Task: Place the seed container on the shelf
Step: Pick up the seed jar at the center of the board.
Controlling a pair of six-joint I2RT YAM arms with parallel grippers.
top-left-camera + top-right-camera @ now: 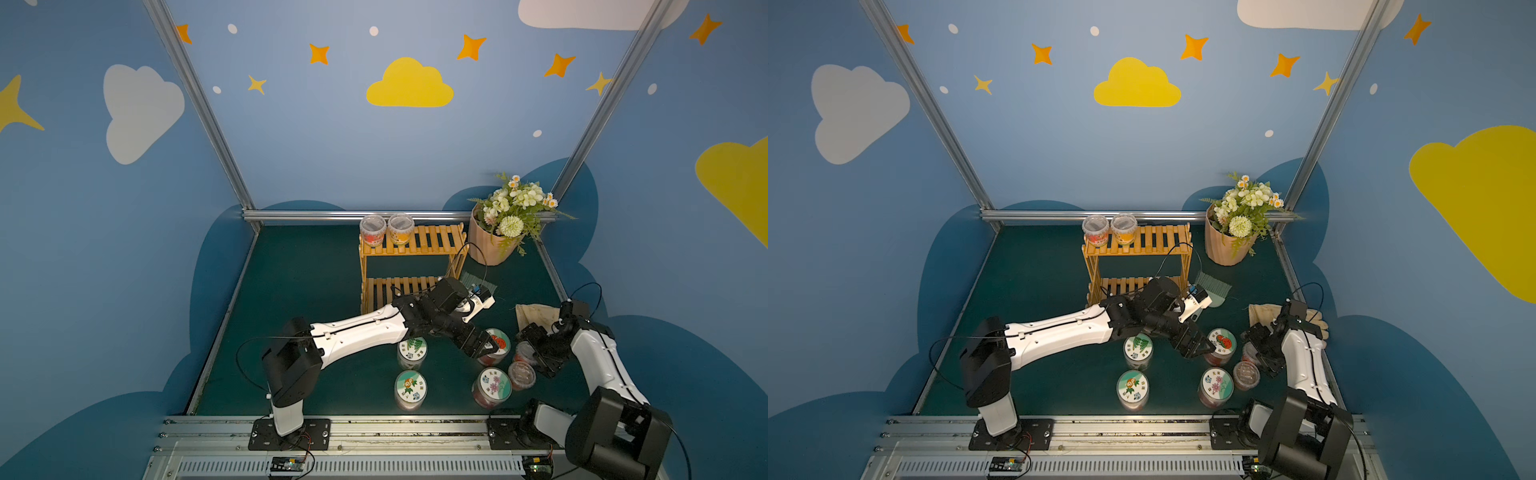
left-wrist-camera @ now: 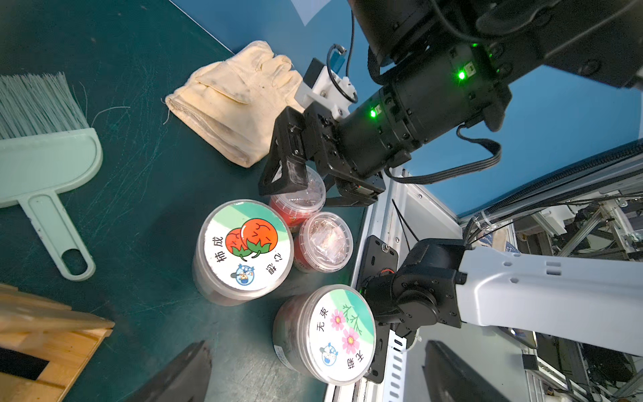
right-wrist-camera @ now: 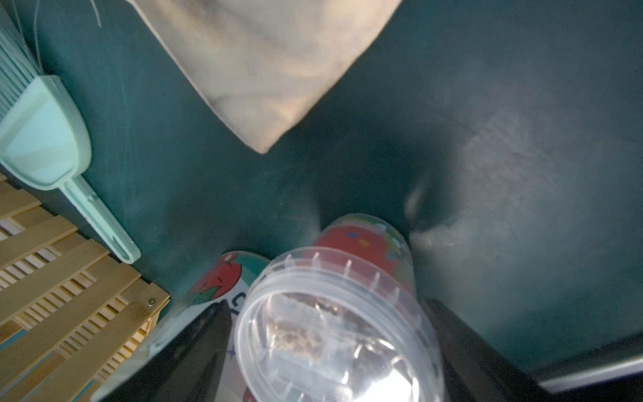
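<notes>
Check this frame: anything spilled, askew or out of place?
Nothing spilled. Minor: stray bristles lie on the mat by the brush. The left gripper hangs open beside the tomato jar, close to the right gripper, whose jaws straddle a seed cup; tight quarters if both move.

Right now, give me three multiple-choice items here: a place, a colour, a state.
1. The two cups on the shelf stand on: A the top tier; B the bottom tier; C one each.
2. The brush is: A red; B mint green; C black.
3. The right gripper has its jaws: A either side of a clear-lidded cup; B pressed together in air; C around the brush handle.
1 A: both stand on the top slats. 2 B: head and handle are mint. 3 A: both wrist views show a finger each side of the cup.
</notes>
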